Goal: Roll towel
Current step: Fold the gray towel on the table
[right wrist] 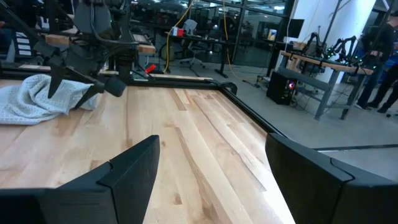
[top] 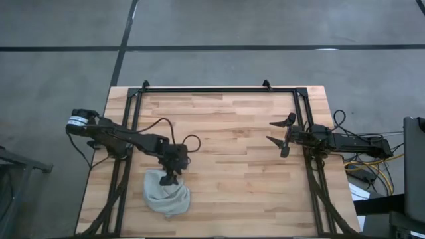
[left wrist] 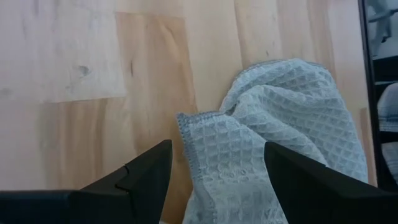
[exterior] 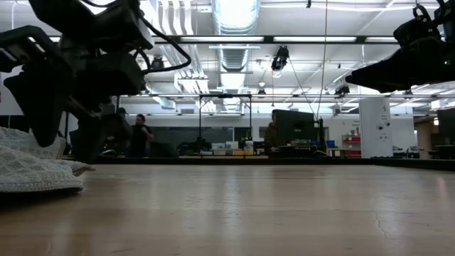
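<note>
Crumpled in a heap with no clear long axis, the towel [top: 167, 192] sits near the desk's [top: 232, 133] front-left corner, and my left gripper [top: 171, 176] hangs just over its far edge, fingers [left wrist: 146, 177] spread and empty, straddling a hemmed corner. Well apart on the right, my right gripper [top: 282, 138] waits with fingers released too, so I judge the left arm must start.

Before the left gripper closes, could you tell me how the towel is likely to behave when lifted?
The towel lies crumpled in soft folds, so it will probably droop rather than hold shape. Its waffle weave looks grippy, so slipping seems unlikely. Pinched at its hemmed edge, it would likely unfold and hang.
</note>
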